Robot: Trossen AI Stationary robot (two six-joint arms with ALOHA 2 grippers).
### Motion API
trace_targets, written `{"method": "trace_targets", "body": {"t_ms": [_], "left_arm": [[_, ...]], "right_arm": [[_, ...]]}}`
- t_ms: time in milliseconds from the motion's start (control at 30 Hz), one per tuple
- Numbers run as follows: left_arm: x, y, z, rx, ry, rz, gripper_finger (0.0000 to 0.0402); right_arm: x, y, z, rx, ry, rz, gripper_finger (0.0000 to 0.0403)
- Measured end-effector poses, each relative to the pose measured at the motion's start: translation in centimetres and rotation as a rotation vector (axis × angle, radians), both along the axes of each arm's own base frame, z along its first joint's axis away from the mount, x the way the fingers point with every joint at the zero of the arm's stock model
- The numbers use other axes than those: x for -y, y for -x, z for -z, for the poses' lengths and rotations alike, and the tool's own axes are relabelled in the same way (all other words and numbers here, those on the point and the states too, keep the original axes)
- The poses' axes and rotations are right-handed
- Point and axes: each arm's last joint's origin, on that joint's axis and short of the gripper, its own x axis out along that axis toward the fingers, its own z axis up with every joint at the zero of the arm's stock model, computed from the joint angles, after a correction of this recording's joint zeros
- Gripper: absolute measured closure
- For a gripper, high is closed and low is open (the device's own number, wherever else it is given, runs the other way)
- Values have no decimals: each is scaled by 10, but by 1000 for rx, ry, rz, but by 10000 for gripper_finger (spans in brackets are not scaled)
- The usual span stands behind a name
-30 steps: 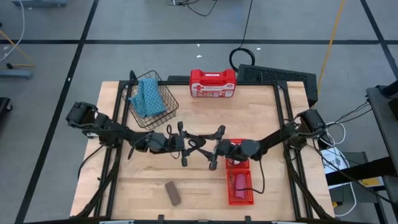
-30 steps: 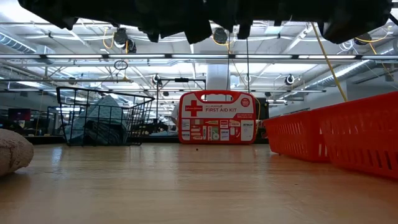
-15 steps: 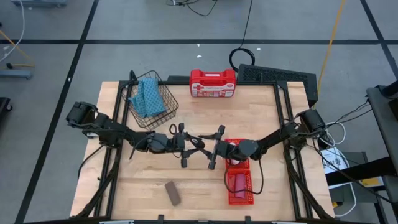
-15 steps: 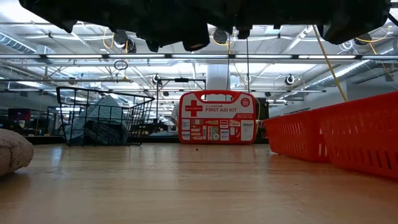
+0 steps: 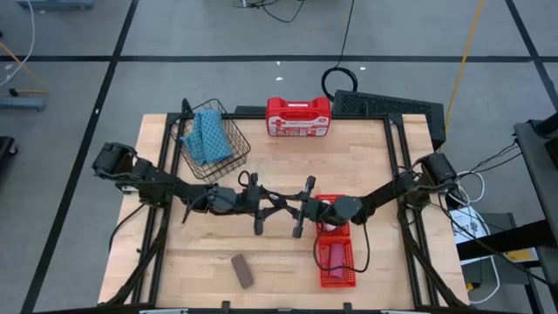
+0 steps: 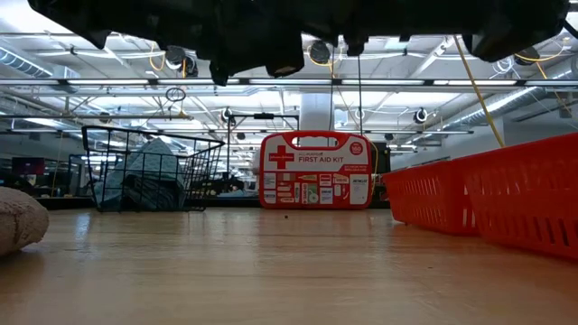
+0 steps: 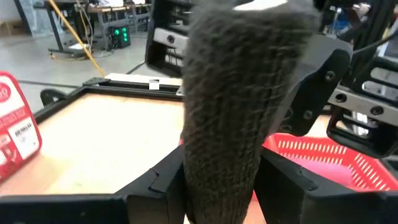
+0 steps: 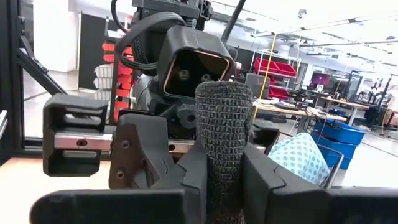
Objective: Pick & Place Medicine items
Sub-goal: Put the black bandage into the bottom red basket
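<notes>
Above the middle of the table my left gripper [image 5: 261, 208] and my right gripper [image 5: 299, 209] face each other. Both are shut on the black knitted oblong piece [image 7: 230, 93], which also shows in the right wrist view [image 8: 224, 124]. The brown piece [image 5: 241, 271] lies flat on the wood near the front edge. A pink piece [image 5: 336, 255] lies in the red basket [image 5: 336, 277]. My left gripper pinches one end of the black piece [image 7: 214, 186] between its two fingers, coming roughly level from the table's left. The piece sticks out past the fingers toward the other gripper, clear of the table. My right gripper pinches the other end of the black piece [image 8: 222, 180] between its two fingers, coming roughly level from the table's right. The piece rises past the fingertips toward the left gripper.
A wire basket [image 5: 218, 166] with a blue patterned cloth [image 5: 207, 138] stands at the far left. The red first aid case [image 5: 298, 117] stands upright at the far edge. Bare wood lies between the brown piece and the arms.
My right gripper's fingers have come together on the black piece, which my left gripper keeps holding. My left gripper has rolled a little about its own axis. Both hands stay above the table's middle.
</notes>
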Motion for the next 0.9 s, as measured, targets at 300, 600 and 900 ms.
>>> {"method": "trace_targets", "body": {"t_ms": [300, 600, 900], "left_arm": [[10, 3, 6, -34, 26, 42, 215], [12, 4, 6, -57, 5, 37, 198], [6, 3, 8, -72, 7, 13, 197]], "right_arm": [[-14, 29, -45, -19, -20, -30, 361], [-54, 80, -60, -152, -252, 2, 361], [-114, 140, -52, -115, -537, -7, 359]]}}
